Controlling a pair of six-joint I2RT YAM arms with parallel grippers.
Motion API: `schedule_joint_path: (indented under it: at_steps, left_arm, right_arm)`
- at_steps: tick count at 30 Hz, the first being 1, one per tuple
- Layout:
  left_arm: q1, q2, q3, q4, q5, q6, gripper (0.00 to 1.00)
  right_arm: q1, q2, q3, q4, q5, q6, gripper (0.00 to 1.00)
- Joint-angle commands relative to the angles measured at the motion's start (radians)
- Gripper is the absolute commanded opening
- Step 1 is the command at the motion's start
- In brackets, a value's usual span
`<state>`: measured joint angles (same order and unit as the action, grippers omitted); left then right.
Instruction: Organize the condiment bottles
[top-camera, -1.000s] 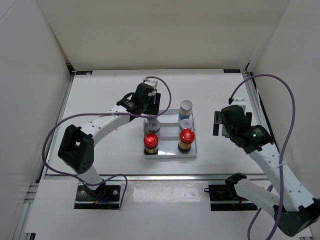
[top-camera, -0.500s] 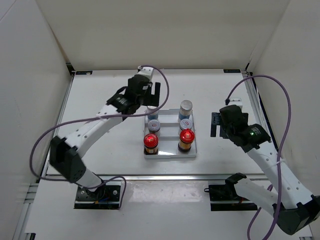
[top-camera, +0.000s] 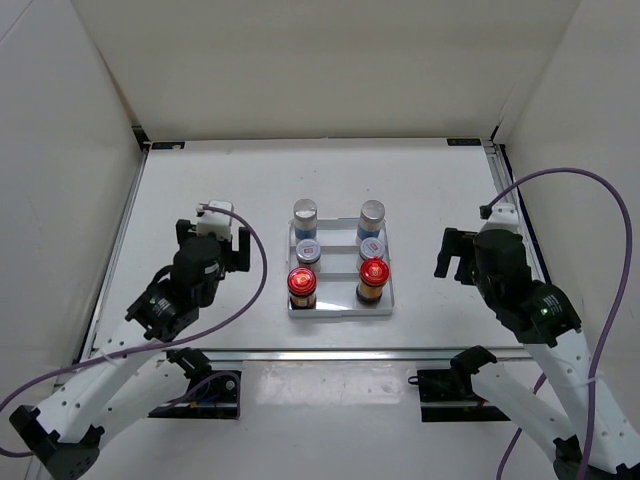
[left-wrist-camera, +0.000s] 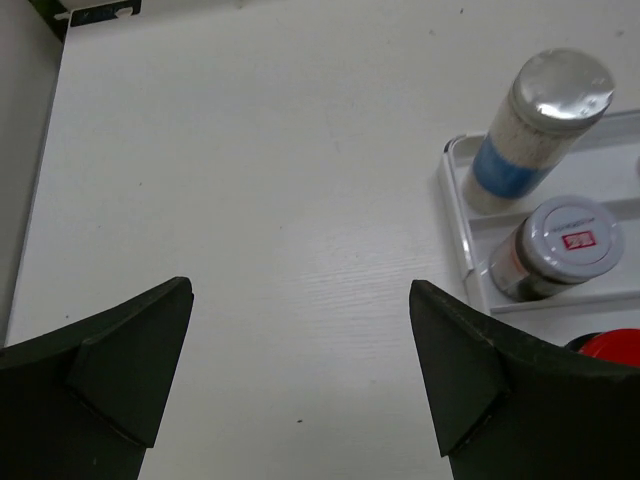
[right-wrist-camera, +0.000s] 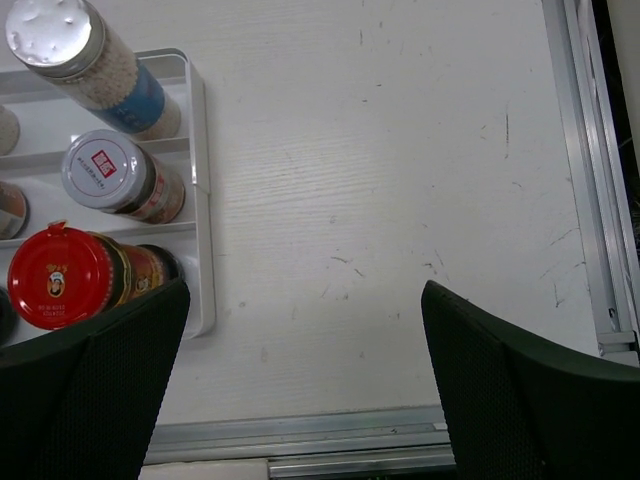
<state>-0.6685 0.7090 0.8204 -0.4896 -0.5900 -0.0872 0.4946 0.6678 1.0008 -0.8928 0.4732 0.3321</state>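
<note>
Six condiment bottles (top-camera: 308, 250) stand in the white stepped tray (top-camera: 338, 298) in the middle of the table (top-camera: 200, 180), and neither arm is touching any of them. The left pincer (top-camera: 212, 242) hovers over bare table to the left of the tray, jaws spread wide with nothing between them. In its wrist view the tray's left column lies off to the right, clear of the right finger. The right pincer (top-camera: 453, 258) hangs on the tray's right side, equally wide open and empty, with the right column out past its left finger. Now the count:
- **Far row:** two silver-capped bottles (top-camera: 305, 211) with blue labels.
- **Middle step:** two white-lidded jars (top-camera: 372, 246).
- **Nearest the arms:** two red-capped amber jars (top-camera: 301, 283).

That makes two columns of three, all upright, in one tray.
</note>
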Motion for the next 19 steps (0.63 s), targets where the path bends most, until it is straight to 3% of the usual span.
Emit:
schedule_joint_path:
  at_steps: [1, 3, 19]
  left_arm:
    - [-0.017, -0.019, -0.023, 0.002, -0.062, 0.038, 1.00]
    - [-0.017, -0.028, -0.023, 0.019, -0.088, 0.038, 1.00]
    - [-0.017, -0.112, -0.084, 0.115, -0.241, 0.049, 1.00]
  right_arm:
    - [-0.001, 0.000, -0.020, 0.032, 0.053, 0.028, 1.00]
    - [0.009, -0.030, -0.043, 0.054, 0.110, 0.059, 1.00]
    - [0.009, -0.036, -0.051, 0.095, 0.091, 0.044, 1.00]
